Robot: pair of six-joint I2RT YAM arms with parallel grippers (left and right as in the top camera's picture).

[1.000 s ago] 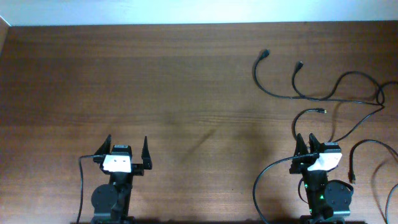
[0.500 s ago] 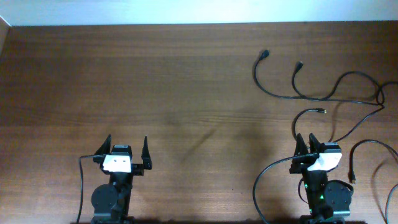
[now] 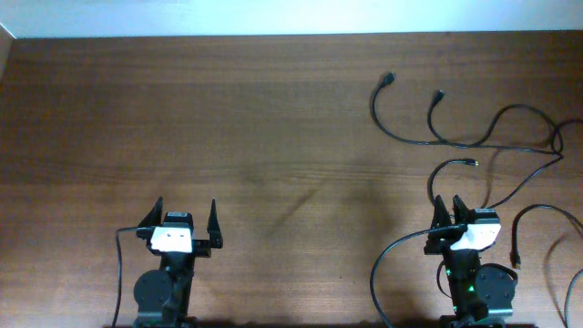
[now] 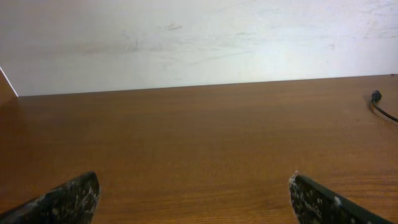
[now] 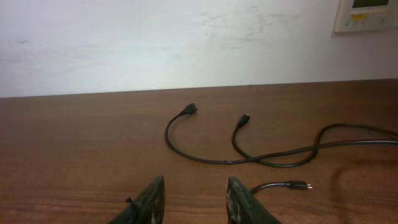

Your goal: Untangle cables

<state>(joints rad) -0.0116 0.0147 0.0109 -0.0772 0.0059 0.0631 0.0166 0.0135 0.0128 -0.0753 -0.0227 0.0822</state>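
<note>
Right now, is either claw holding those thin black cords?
Nothing is held: the left gripper and right gripper are empty; the thin black cables lie loose.

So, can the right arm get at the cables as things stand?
Probably yes. The cables lie on the table just ahead of the right tool, with nothing standing between them; the nearest metal-tipped plug is close in front of it.

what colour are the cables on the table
Black, the cables stand out thin and dark against the brown wood table. Clearest in the right wrist view.
</note>
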